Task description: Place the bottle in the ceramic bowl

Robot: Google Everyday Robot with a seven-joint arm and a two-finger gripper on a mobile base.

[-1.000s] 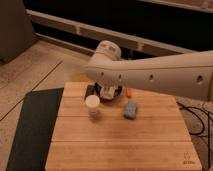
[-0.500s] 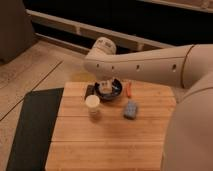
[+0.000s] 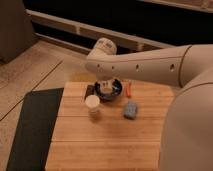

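The dark glossy ceramic bowl (image 3: 114, 95) sits at the back of the wooden table (image 3: 105, 145). My gripper (image 3: 105, 83) reaches down from under the big white arm, right over the bowl's left part. A small white shape with a yellowish patch, the bottle (image 3: 106, 88), shows at the gripper inside the bowl's rim. I cannot tell whether the gripper still holds it. The arm hides the bowl's back edge.
A cream upright cup (image 3: 92, 105) stands just front-left of the bowl. A small blue block (image 3: 131, 109) lies to the front-right. A thin orange object (image 3: 128, 89) lies right of the bowl. A dark mat (image 3: 35, 125) lies left of the table.
The arm has swung further across the view, and the gripper has come down over the bowl with the white bottle. The cup and the blue block have not moved.
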